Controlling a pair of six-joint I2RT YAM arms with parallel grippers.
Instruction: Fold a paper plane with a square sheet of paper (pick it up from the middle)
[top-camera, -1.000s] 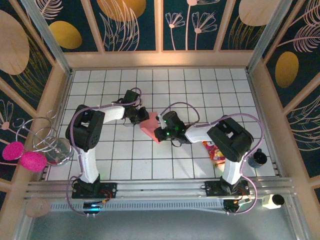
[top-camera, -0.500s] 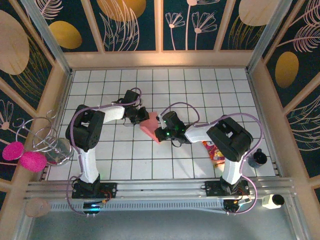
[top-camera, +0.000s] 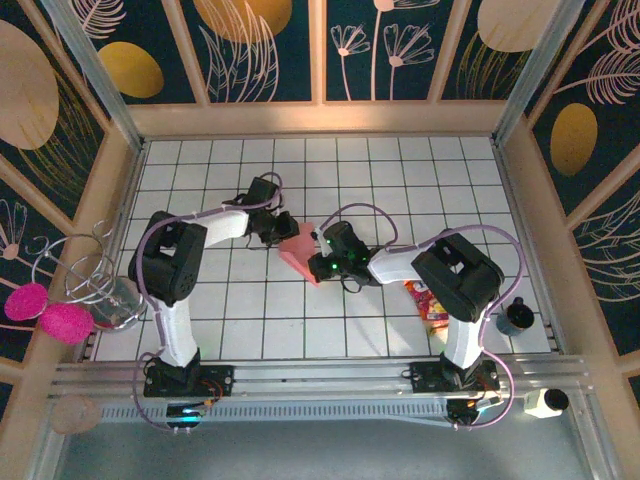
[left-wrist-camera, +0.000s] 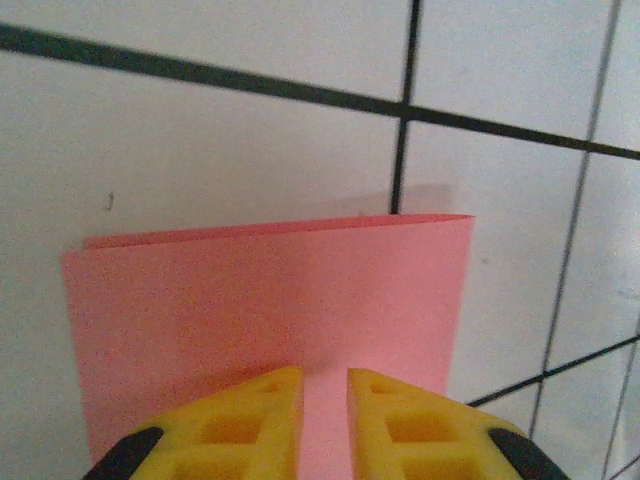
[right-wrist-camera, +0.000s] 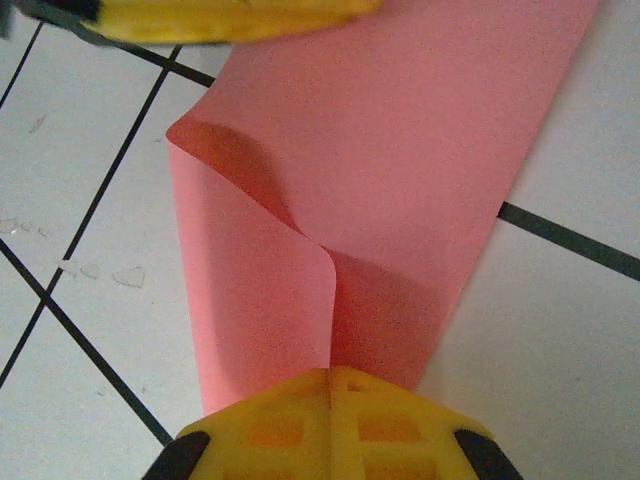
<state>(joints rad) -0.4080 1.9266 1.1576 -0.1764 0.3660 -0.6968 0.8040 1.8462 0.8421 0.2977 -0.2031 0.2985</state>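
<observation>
Right of the pinched paper (top-camera: 299, 250), a snack packet (top-camera: 428, 303) lies.

Middle crowded, outer tiles open
The centre of the table (top-camera: 260, 325) is blocked by the left gripper (top-camera: 286, 233) and right gripper (top-camera: 316, 260), met at the pink sheet (top-camera: 300, 250). A snack packet (top-camera: 428, 303) and a dark cup (top-camera: 516, 318) are set near the right edge. The far rows are left free.
</observation>
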